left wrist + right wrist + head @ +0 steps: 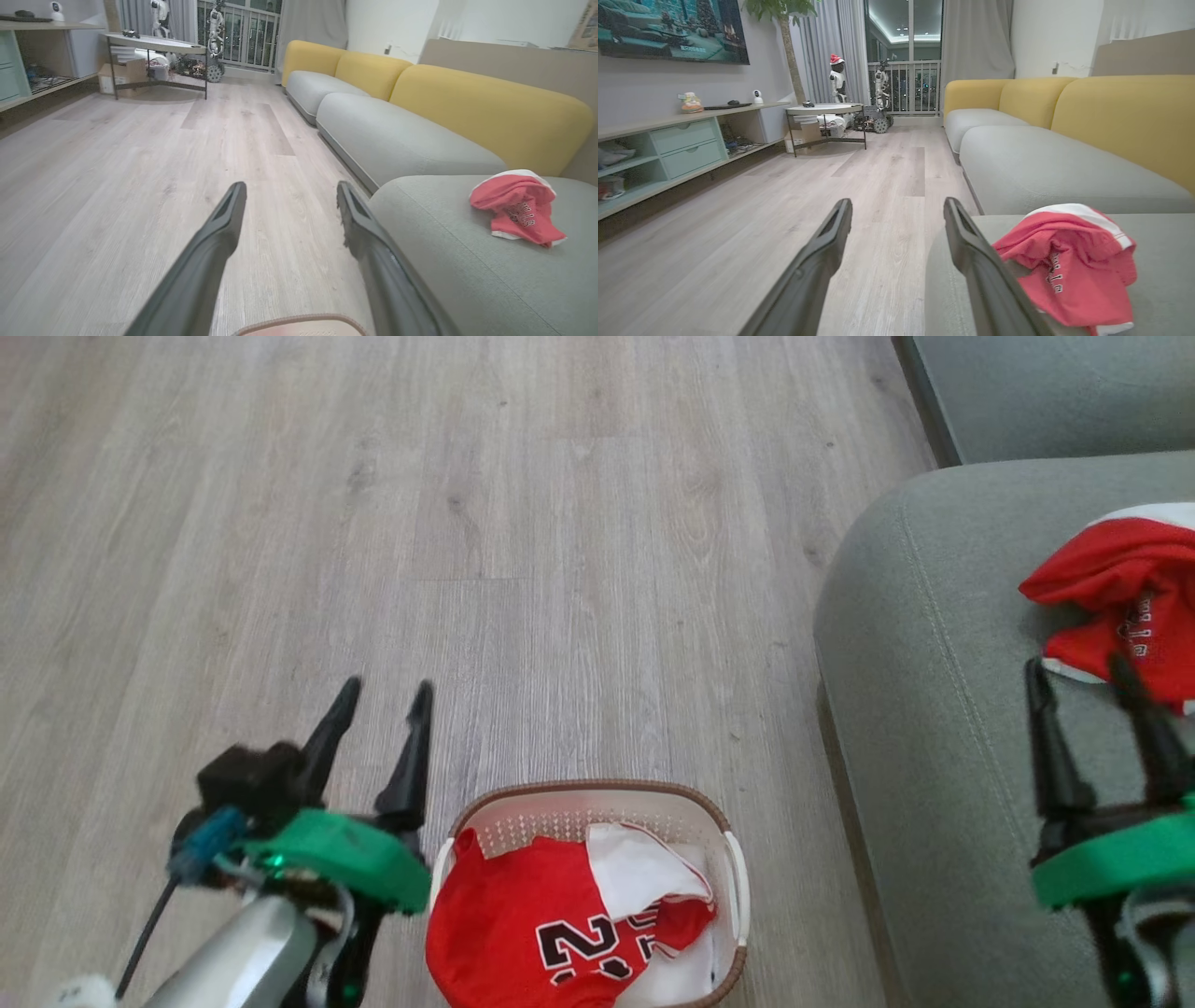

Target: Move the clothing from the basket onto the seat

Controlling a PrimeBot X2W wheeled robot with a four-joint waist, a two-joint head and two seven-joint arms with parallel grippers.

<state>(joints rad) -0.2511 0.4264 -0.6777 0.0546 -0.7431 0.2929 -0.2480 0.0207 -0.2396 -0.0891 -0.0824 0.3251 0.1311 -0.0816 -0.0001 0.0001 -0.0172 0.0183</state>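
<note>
Currently, the left gripper (385,689) stands open and empty over the floor (560,523), just left of the basket (560,821). The right gripper (1074,665) is likewise open, holding nothing, above the seat (924,709) at the right. One red jersey (523,915) lies crumpled in the basket, black number up, white lining folded over. A second jersey (1111,569) lies bunched on the seat by the right gripper's fingertips; contact cannot be told.
</note>
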